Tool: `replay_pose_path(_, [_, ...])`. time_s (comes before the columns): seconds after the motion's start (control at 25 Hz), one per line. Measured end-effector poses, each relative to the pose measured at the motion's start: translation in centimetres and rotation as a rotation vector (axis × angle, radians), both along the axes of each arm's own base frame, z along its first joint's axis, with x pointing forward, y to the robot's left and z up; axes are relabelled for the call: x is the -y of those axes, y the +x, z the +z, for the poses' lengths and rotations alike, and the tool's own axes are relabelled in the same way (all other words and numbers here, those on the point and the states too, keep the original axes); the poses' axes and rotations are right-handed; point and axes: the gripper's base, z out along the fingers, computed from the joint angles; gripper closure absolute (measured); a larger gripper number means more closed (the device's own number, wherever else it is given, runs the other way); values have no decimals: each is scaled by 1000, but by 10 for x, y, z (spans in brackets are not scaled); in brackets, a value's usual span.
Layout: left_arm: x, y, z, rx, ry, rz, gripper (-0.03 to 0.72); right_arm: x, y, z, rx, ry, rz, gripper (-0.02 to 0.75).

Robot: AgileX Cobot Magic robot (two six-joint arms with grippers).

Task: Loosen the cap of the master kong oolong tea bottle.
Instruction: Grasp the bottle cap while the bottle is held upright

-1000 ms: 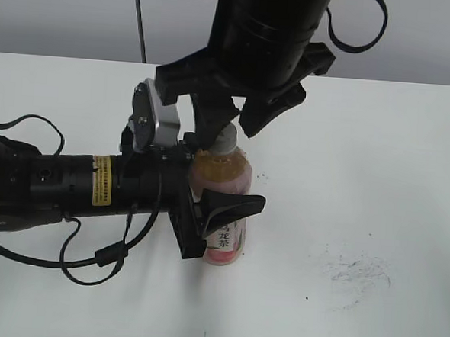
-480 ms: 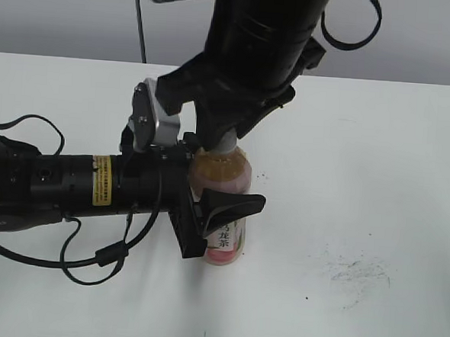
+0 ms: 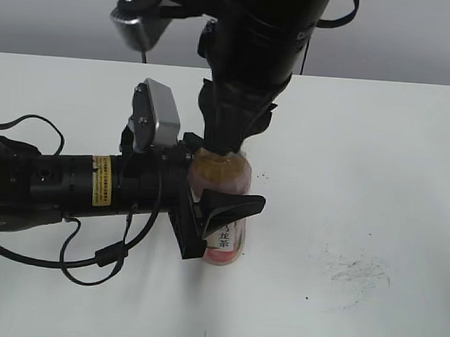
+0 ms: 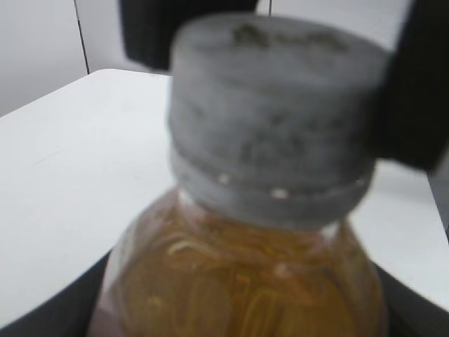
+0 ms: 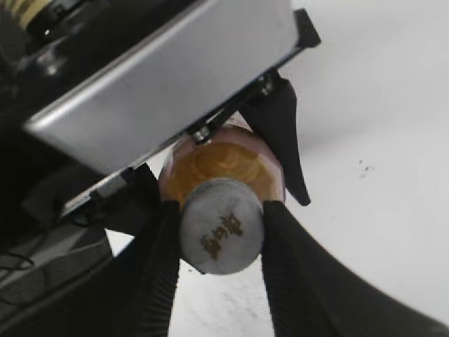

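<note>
Grip matters here: right gripper (image 5: 222, 235) pinches the cap (image 5: 222, 234) between its fingers; below it, left gripper (image 3: 221, 212) clamps the master kong oolong tea bottle (image 3: 224, 203) — twist squarely, without tilting.

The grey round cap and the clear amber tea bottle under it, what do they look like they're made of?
The grey round cap looks like matte moulded plastic: opaque, dull and scuffed, with a separate ring below it. The clear amber tea bottle seems to be thin glossy transparent plastic, since the tea shows through its shoulder and highlights glint on it. The pink-and-white label may be printed film; it is too small to tell.
</note>
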Motion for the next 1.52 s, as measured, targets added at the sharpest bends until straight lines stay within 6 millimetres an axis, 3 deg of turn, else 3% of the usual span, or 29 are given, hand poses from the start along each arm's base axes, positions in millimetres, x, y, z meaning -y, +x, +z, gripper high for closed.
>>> replay_pose_path(0.64, [0, -1, 0, 5, 4, -7, 241, 0, 0, 1, 305, -159, 1125, 468])
replay_pose_path(0.92, [0, 0, 0, 6, 3, -7, 241, 0, 0, 1, 392, -208, 1440, 468])
replay_pose_path(1.12, [0, 0, 0, 6, 4, -8, 241, 0, 0, 1, 367, -194, 1347, 451])
replay_pose_path(1.28, [0, 0, 0, 4, 3, -8, 241, 0, 0, 1, 304, -161, 1109, 323])
replay_pose_path(1.36, [0, 0, 0, 4, 3, -8, 241, 0, 0, 1, 261, -139, 950, 262])
replay_pose_path(1.52, [0, 0, 0, 4, 3, -8, 241, -1, 0, 1, 147, -70, 542, 228])
